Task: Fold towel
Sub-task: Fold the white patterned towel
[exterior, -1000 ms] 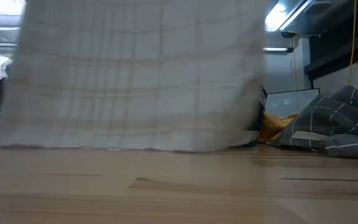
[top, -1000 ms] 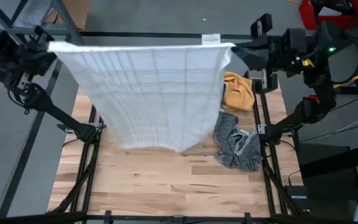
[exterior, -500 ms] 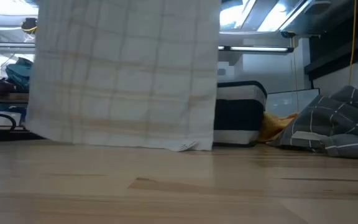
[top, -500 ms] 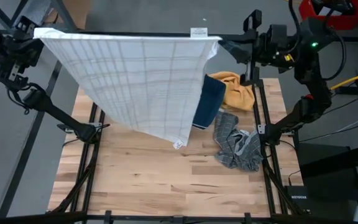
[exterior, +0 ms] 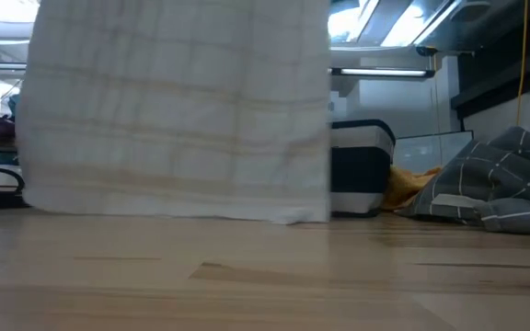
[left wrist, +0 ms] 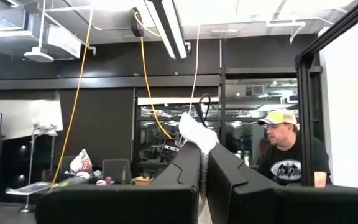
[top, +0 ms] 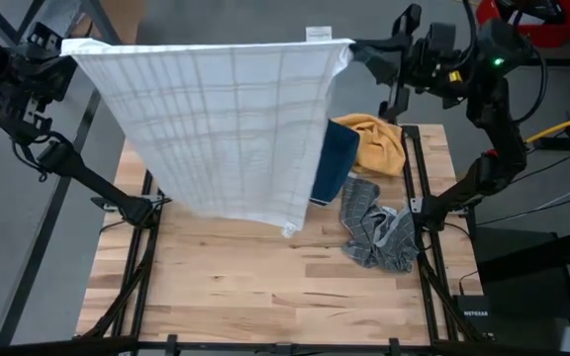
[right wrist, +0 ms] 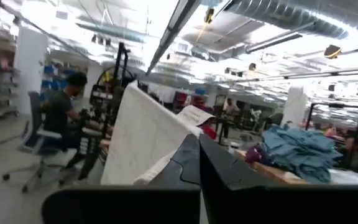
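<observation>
We hold the towel (top: 221,129) spread in the air above the table (top: 265,297), 1 top corner in each claw. The left gripper (top: 67,54) is closed on the left corner, seen pinched between its fingers (left wrist: 191,158) in the left wrist view. The right gripper (top: 356,47) is closed on the right corner; the right wrist view shows cloth running out from its fingers (right wrist: 188,155). The top edge runs taut between the 2 grippers, and the sheet hangs as 1 flat layer. In the low view its bottom hem (exterior: 173,213) hangs just at the tabletop; we cannot tell whether it touches. No fold shows yet: we judge the task to be at its start, with the laying down and every fold left. Beside the sheet lie 3 other cloths: yellow cloth (top: 379,143), blue cloth (top: 332,173), grey cloth (top: 379,232).
</observation>
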Controlling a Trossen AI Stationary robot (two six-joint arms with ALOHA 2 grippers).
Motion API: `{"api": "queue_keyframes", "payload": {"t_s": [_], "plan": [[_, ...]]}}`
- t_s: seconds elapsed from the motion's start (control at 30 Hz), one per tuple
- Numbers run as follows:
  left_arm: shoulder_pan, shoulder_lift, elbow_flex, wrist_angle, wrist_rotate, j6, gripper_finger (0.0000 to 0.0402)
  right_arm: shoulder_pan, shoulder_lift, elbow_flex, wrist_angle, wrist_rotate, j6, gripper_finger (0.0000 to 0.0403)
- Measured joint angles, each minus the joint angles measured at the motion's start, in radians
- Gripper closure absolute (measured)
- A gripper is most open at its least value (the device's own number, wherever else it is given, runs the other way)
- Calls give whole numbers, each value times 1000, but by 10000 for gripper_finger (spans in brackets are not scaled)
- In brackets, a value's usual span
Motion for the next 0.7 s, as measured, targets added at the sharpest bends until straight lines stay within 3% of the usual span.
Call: {"api": "queue_keyframes", "payload": {"t_s": [0.4, 0.7], "plan": [[0, 8, 1, 7, -13, -38, 401, -37, 4, 0, -8, -121, 70, 403], [0, 13, 2, 5, 21, -292, 401, -37, -3, 0, -44, -232, 264, 403]]}}
